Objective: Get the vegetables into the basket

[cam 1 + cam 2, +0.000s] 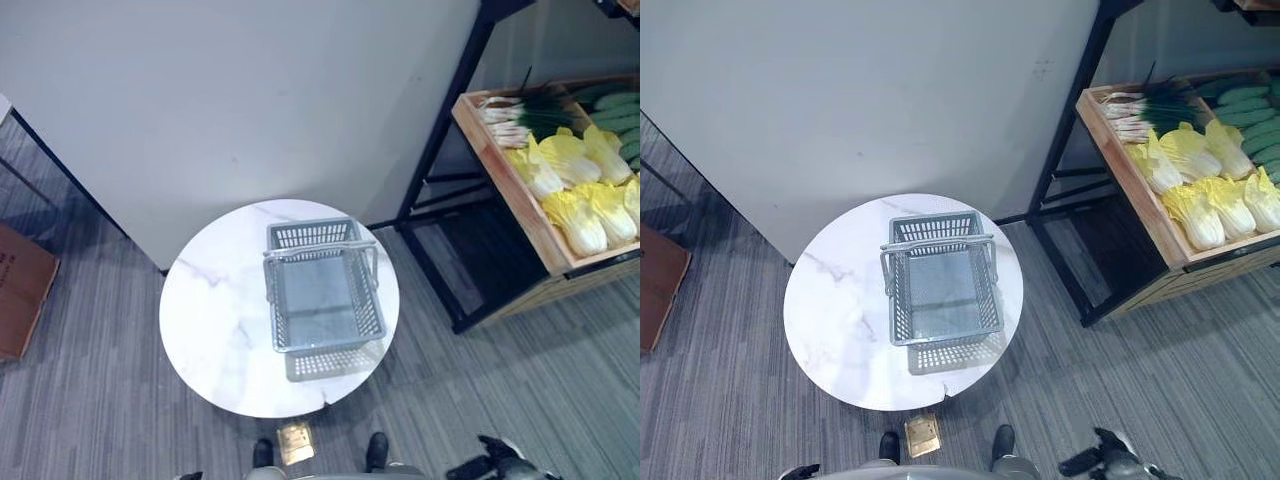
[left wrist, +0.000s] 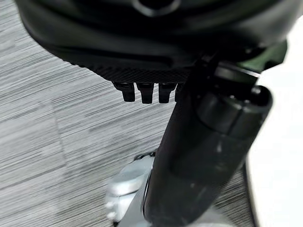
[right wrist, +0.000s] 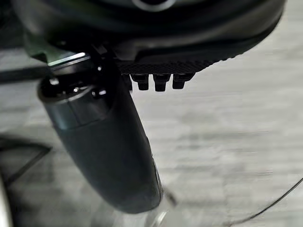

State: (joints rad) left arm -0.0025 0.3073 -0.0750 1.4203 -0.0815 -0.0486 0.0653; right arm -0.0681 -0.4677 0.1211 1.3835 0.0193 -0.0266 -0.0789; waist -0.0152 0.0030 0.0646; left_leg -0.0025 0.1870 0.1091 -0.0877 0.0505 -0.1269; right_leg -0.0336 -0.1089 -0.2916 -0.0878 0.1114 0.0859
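An empty grey plastic basket (image 1: 325,362) with its handles raised stands on a round white marble table (image 1: 215,320). The vegetables lie in a wooden crate (image 1: 512,192) on a rack to the right: yellow-green cabbages (image 1: 582,218), green onions (image 1: 518,117) and cucumbers (image 1: 620,108). My right hand (image 1: 492,464) hangs a little above table height, right of the table and short of the crate. In its wrist view the right hand (image 3: 156,42) is open and holds nothing. My left hand (image 2: 142,47) hangs open beside the table edge, also holding nothing.
The crate sits on a black metal rack (image 1: 440,130) whose lower bars reach out over the grey carpet. A white wall panel (image 1: 250,100) stands behind the table. A brown box (image 1: 20,290) lies at the far left. A brass floor plate (image 1: 295,442) lies near the table.
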